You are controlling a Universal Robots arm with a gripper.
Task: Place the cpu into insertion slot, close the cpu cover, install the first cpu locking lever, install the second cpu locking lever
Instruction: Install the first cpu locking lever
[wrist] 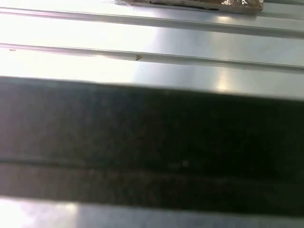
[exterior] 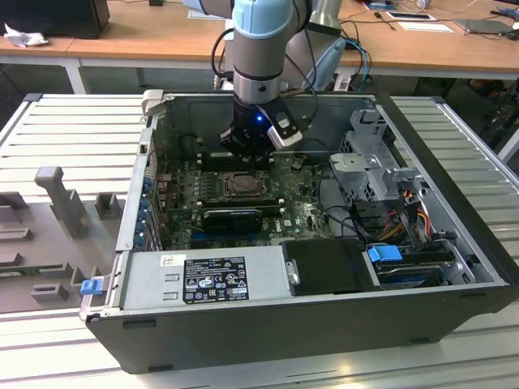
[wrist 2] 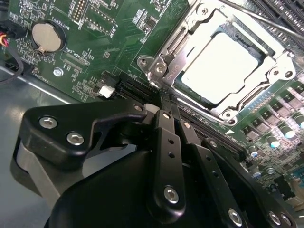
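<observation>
Here, the cpu (wrist 2: 216,66) sits flat in the insertion slot (wrist 2: 266,61), its pale, smooth metal top glaring almost white in the second wrist view. The cpu cover (wrist 2: 190,35) lies down over it — a thin stamped frame of dull silver steel, square window, screw heads at its corners. Around the socket spreads the green board (wrist 2: 95,42), matte and crowded with fine parts, with a round silver coin cell (wrist 2: 46,37) off to one side. The gripper (wrist 2: 167,97) points at the cover's near corner; its black, bolted fingers (wrist 2: 166,142) look pressed together with nothing between them, tips just beside the frame — touching or not, I cannot tell. In the exterior view the arm (exterior: 259,49) stands upright inside the open grey computer case (exterior: 454,203), hiding the board behind the socket (exterior: 241,184). The first wrist view gives a blurred dark band across bright ribbed metal (wrist: 152,33); details unreadable.
</observation>
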